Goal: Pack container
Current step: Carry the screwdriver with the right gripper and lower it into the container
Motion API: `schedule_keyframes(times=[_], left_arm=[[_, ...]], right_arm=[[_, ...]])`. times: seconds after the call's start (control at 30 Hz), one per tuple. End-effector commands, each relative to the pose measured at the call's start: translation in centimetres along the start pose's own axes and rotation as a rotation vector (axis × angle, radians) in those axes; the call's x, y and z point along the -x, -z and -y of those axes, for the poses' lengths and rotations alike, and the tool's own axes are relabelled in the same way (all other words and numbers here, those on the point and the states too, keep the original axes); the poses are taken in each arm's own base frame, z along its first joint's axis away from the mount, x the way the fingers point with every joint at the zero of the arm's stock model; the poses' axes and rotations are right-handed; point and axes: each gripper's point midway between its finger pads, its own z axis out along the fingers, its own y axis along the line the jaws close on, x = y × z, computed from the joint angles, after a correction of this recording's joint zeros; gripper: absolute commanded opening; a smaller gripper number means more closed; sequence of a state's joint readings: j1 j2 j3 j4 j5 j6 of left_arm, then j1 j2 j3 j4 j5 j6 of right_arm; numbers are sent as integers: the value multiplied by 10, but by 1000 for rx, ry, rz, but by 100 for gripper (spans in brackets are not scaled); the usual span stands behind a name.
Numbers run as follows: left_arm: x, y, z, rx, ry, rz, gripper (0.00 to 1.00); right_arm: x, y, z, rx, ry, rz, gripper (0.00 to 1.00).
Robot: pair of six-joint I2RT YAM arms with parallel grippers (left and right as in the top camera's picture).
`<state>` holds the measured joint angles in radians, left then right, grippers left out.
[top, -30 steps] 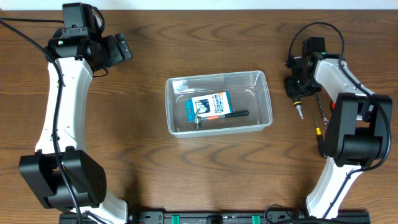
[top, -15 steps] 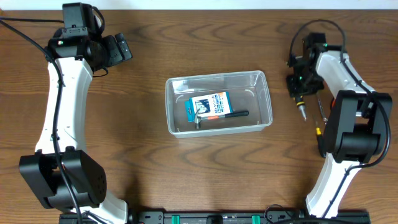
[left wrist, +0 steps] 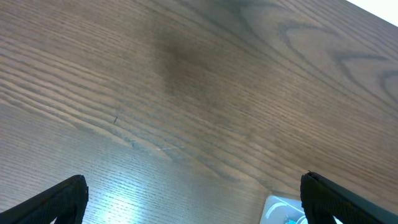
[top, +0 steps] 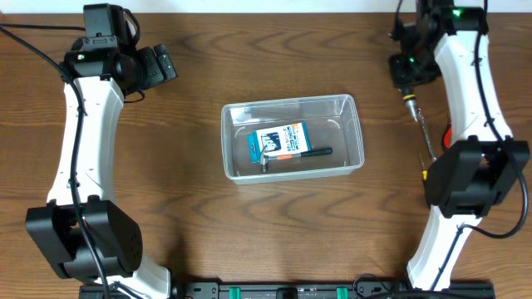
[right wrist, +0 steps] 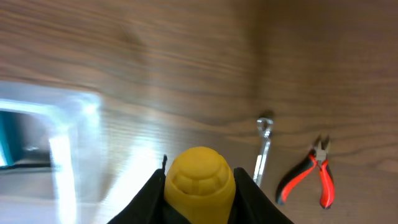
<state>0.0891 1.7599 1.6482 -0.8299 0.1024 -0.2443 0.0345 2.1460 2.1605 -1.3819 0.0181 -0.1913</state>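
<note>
- The container (top: 291, 102) sits in the middle of the overhead frame on the wooden table (top: 191, 224), its long side running left to right.
- Inside it lie a blue-and-white box (top: 279, 139) and a small hammer (top: 312, 153). The hammer has a black handle, and its metal head is toward the left end of the container.
- The right gripper (top: 405, 75), at the upper right of the overhead frame, is clamped on a yellow-handled screwdriver (right wrist: 199, 177). Its wrist view shows the yellow butt squeezed between both fingers. From above, the tip points toward the bottom of the frame, to the right of the container and apart from it.
- The left gripper (top: 161, 65), at the upper left of the overhead frame, is spread wide and holds nothing. In its wrist view the two fingertips (left wrist: 59, 202) sit at the bottom corners with bare wood between them. A corner of the container shows at the lower edge.
- On the table to the right of the container lie a slim wrench (right wrist: 263, 149) and red-handled pliers (right wrist: 313, 176), near each other but not touching.
</note>
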Motion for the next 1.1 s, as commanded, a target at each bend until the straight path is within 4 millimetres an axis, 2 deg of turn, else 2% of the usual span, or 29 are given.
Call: schedule_keyframes(times=[0.0,0.17,0.3,0.47,0.6,0.73,1.07], left_arm=[[4,3,1,-5,13,11,98],[4,3,1,-5,13,11,98],[4,3,1,-5,13,11,98],[4,3,1,-5,13,11,98],[4,3,1,-5,13,11,98],[4,3,1,-5,13,11,98],[4,3,1,-5,13,11,98]], right_arm=[[17,30,-41,20,8,67,1],[20,51,-96,52,5,85,1],[17,56,-138,76,30,85,1],[9,58,-170,94,20,70,1],[5,58,-183,101,3,63,1],[0,52,-187,98,-9,37,1],[-27,8,-185,68,-19,-96,2]])
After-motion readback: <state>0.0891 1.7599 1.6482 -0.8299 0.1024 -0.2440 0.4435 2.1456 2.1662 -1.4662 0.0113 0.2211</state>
